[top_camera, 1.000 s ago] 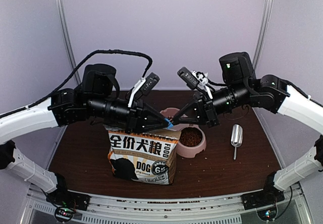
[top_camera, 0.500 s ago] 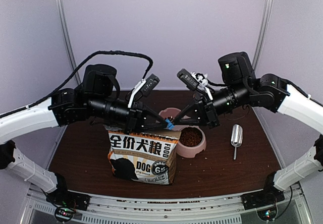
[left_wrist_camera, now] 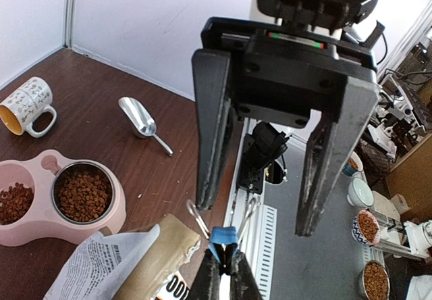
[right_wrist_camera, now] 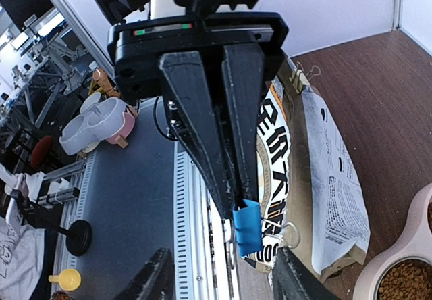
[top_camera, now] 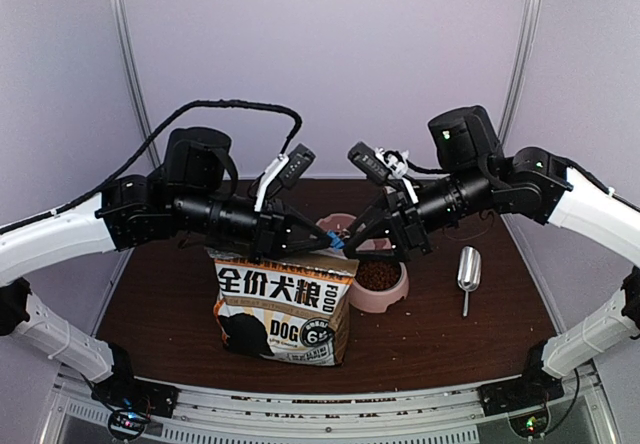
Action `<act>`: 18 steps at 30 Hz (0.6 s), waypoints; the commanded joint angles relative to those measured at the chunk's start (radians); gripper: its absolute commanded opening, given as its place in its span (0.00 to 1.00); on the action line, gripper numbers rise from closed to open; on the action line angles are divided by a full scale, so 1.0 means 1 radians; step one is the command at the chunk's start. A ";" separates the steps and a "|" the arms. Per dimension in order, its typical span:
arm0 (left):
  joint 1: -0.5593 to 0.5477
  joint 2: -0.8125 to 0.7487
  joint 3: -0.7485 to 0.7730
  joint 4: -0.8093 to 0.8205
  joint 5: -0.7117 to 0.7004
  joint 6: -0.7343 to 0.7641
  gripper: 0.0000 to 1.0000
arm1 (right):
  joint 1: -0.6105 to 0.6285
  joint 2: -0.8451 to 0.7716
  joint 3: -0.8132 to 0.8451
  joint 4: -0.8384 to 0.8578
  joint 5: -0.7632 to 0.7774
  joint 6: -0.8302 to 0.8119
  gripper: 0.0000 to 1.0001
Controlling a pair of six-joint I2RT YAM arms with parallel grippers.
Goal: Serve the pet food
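Two robot arms meet above a brown bench (top_camera: 160,314). The left gripper (top_camera: 328,246) is closed on a small blue clip (left_wrist_camera: 223,236), held over the top of an upright "DOG" bag (top_camera: 283,304). The right gripper (left_wrist_camera: 256,217) faces it tip to tip. Its jaws stand wide apart with the clip just in front of them, and they grip nothing. Kibble (left_wrist_camera: 82,193) lies in both wells of a pink bowl (left_wrist_camera: 116,215), which sits on the bench just right of the bag. A metal scoop (top_camera: 468,267) lies further right, apart from the bowl. A white patterned mug (left_wrist_camera: 27,104) lies on its side near the bowl — seen only from the left wrist.
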 commanded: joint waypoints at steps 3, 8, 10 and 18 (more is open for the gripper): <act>-0.003 -0.015 0.010 -0.014 -0.034 0.007 0.00 | -0.003 -0.024 0.021 -0.004 0.080 -0.016 0.60; -0.003 -0.030 -0.006 0.004 -0.013 0.010 0.00 | -0.017 -0.025 0.009 0.007 0.113 0.010 0.66; -0.003 -0.031 -0.006 0.004 -0.005 0.010 0.00 | -0.018 -0.017 0.009 0.010 0.093 0.017 0.69; -0.003 -0.028 -0.003 0.003 0.030 0.024 0.00 | -0.016 0.020 0.018 0.054 -0.013 0.043 0.72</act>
